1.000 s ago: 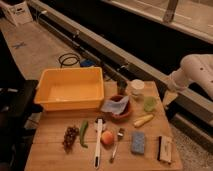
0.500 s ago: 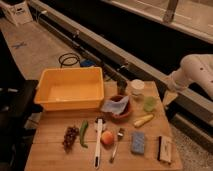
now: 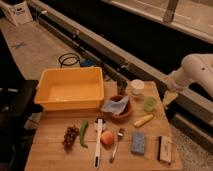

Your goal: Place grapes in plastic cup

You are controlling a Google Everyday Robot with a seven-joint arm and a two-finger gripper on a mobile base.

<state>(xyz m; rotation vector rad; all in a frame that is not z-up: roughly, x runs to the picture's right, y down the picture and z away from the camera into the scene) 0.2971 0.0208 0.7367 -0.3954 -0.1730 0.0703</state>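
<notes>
Camera view shows the gripper (image 3: 168, 98) hanging off the right edge of the counter (image 3: 55, 160), just beyond the plastic cup (image 3: 149, 103), its fingers spread and holding nothing. The grapes (image 3: 70, 136) lie well apart from it, near the front left of the counter, with a long green vegetable (image 3: 83, 133) just beside them and a peach (image 3: 107, 138) a little further right. The task looks not yet begun: the bunch is untouched and nothing shows in the cup.

Several things could go wrong from here. The arm must cross most of the counter, and a low sweep could knock over the plastic cup or the taller white cup (image 3: 136, 88) behind it, or clip the brown bowl (image 3: 121, 116) beside them. At the grapes, the fingers may close on the green vegetable as well, since it lies so near, or pinch a single grape so the bunch swings or sheds fruit. The plastic cup looks small and light; a bunch let go off-centre may catch its rim and tip it.
</notes>
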